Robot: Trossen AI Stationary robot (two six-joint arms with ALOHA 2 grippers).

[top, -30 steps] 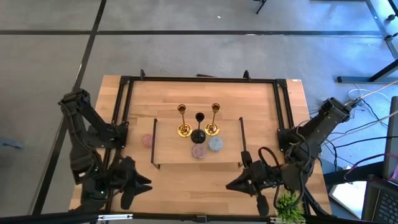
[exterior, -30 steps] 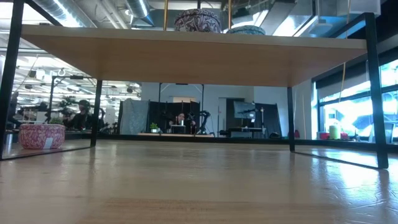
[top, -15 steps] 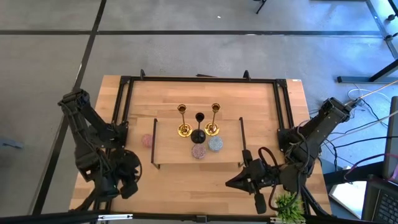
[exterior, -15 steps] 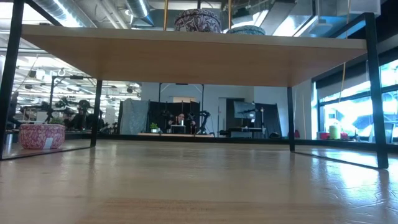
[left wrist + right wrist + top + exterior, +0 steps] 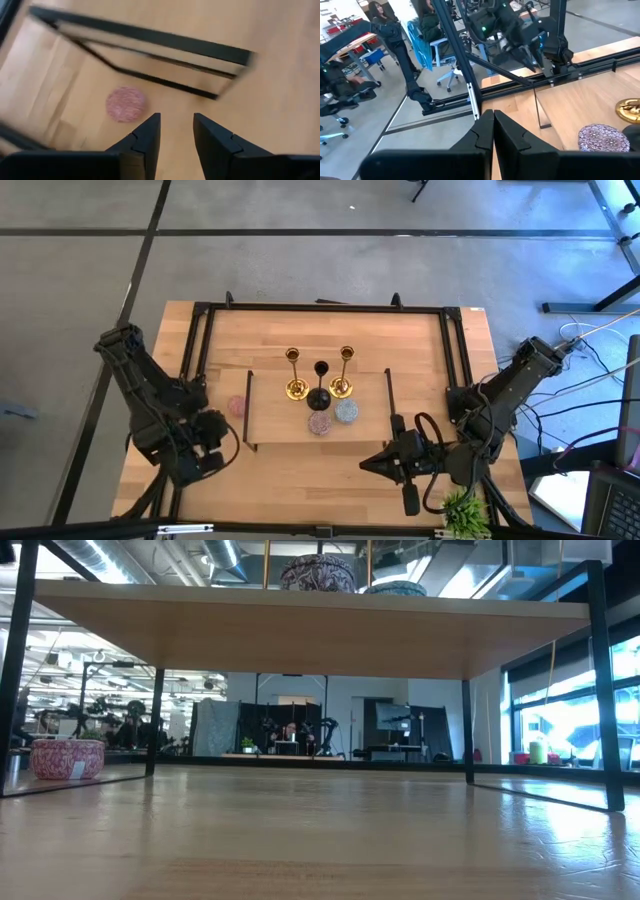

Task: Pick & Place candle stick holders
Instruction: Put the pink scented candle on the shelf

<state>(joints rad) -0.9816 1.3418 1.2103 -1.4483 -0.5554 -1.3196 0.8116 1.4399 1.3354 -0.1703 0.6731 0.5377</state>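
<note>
Two gold stems [image 5: 293,376] [image 5: 344,372], a black stem [image 5: 319,388], a mauve round [image 5: 320,423] and a pale blue round [image 5: 347,411] stand on the wooden board [image 5: 280,425]. The pink round [image 5: 236,406] sits on the table left of the board; it also shows in the left wrist view [image 5: 126,104] and the low view [image 5: 67,757]. My left gripper [image 5: 218,438] [image 5: 176,116] is open, near and just left of the pink round, touching nothing. My right gripper [image 5: 366,464] [image 5: 493,114] is shut and empty, near the board's near right corner.
The board stands on black end rails [image 5: 247,408] [image 5: 389,408]. A black frame [image 5: 320,308] runs round the table's far part and sides. A green plant [image 5: 462,508] sits at the near right corner. People sit in the room beyond [image 5: 377,15].
My left gripper has swung down from the table's near edge toward the far side and the pink round, turning as it went. My right gripper has crept a little toward the table's far side. The holders have stayed put.
</note>
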